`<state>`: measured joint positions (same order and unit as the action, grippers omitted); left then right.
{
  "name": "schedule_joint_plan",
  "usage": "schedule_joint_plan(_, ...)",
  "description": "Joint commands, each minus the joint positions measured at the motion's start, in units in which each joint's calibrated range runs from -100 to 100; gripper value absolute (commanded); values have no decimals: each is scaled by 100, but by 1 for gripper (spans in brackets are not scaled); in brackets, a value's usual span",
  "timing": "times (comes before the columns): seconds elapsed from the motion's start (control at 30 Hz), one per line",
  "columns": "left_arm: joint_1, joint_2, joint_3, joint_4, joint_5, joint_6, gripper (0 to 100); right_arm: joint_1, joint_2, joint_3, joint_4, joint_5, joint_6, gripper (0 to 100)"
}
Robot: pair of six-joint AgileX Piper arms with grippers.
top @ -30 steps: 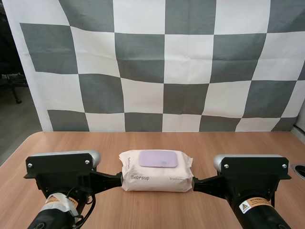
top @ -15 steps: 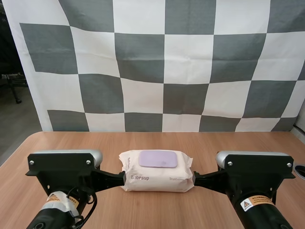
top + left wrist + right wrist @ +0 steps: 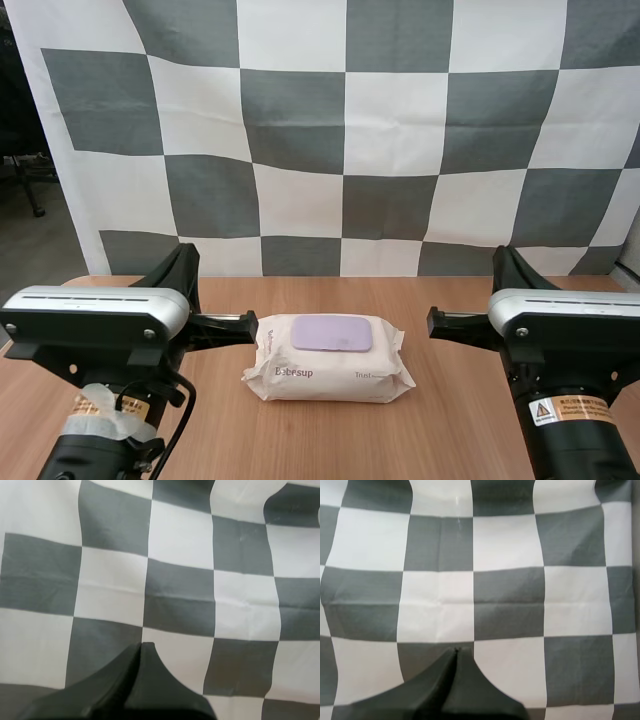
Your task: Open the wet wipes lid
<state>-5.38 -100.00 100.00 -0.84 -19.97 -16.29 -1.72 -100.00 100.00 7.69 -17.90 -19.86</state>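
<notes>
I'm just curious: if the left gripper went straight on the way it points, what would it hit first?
The checkered cloth: in its wrist view the left gripper, fingers shut, has nothing else ahead. From above, its tip is beside the wet wipes pack, though depth is unclear.

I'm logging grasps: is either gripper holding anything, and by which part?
Nothing is held. The left gripper and the right gripper are both shut on nothing; the wet wipes pack lies between them, its lid closed.
</notes>
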Motion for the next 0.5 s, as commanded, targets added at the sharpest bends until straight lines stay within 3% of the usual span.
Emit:
schedule_joint_plan(0.0, -3, 0, 0, 84, -2118, 2, 0, 0, 0, 0, 9, -3440, -1, 0)
schedule_joint_plan(0.17, -3, 0, 0, 84, -2809, 2, 0, 0, 0, 0, 9, -4648, -41, 0)
schedule_joint_plan(0.27, -3, 0, 0, 398, -3646, 49, 0, 0, 0, 0, 9, -4620, -41, 0)
schedule_joint_plan(0.37, -3, 0, 0, 1069, -4309, 397, 0, 0, 0, -299, -327, -3693, -41, 0)
schedule_joint_plan(0.47, -3, 0, -339, 1335, -3386, 605, 0, 0, 0, -1049, -1213, -1444, -29, 0)
